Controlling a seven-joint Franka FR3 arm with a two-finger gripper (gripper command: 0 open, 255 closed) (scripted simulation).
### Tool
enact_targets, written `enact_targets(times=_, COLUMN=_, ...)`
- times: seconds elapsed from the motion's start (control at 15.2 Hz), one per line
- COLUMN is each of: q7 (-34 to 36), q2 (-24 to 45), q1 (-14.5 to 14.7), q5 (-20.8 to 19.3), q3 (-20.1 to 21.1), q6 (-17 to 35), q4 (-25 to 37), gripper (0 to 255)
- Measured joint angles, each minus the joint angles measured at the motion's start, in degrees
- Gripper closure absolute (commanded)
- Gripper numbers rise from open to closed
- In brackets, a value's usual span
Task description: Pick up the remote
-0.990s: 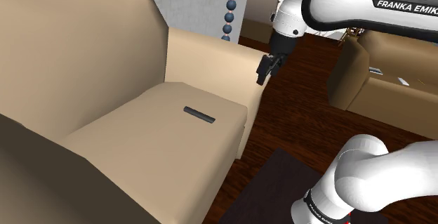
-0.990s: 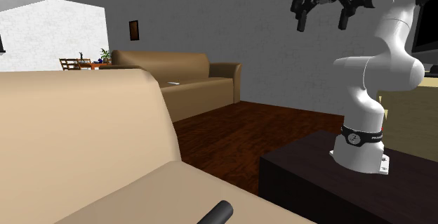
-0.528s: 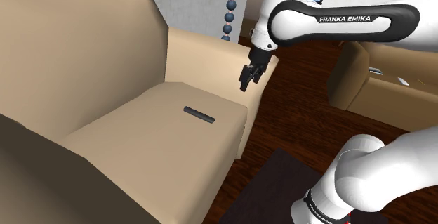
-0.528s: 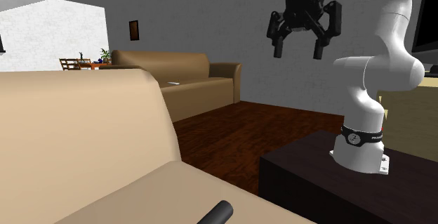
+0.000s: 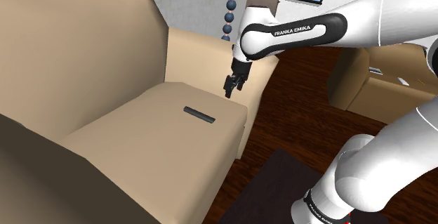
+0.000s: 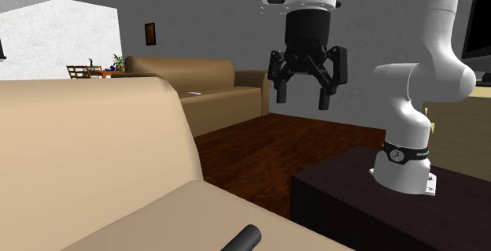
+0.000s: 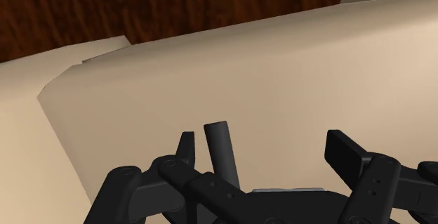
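Observation:
The remote (image 5: 199, 114) is a slim dark bar lying flat on the beige sofa's seat cushion (image 5: 154, 135). My black gripper (image 5: 230, 88) hangs above the cushion's far corner, up and to the shoulder view's right of the remote, not touching it. In the second exterior view the gripper (image 6: 300, 94) points down with its fingers spread wide and nothing between them, while the remote's end (image 6: 242, 239) pokes in at the bottom edge. In the wrist view the remote (image 7: 221, 152) lies on the cushion just inside the left finger (image 7: 186, 149), well below the open gripper (image 7: 267, 154).
The sofa's armrest (image 5: 210, 50) rises just behind the gripper and its tall backrest (image 5: 77, 54) stands at the shoulder view's left. Dark wooden floor (image 5: 295, 110) lies beyond. A second sofa (image 5: 393, 82) stands at the right, and the dark stand (image 6: 354, 202) carries the arm's base.
The arm has swung toward the shoulder view's left and lowered, carrying the gripper from over the floor to above the sofa cushion near the remote. The fingers stayed open; the remote has not moved.

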Motion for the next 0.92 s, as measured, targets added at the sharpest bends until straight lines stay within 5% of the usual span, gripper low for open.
enact_targets(times=0.92, q7=-9.9, q2=31.1, q1=-0.8, q5=6.9, q3=-0.5, q6=10.1, q4=17.5, gripper=0)
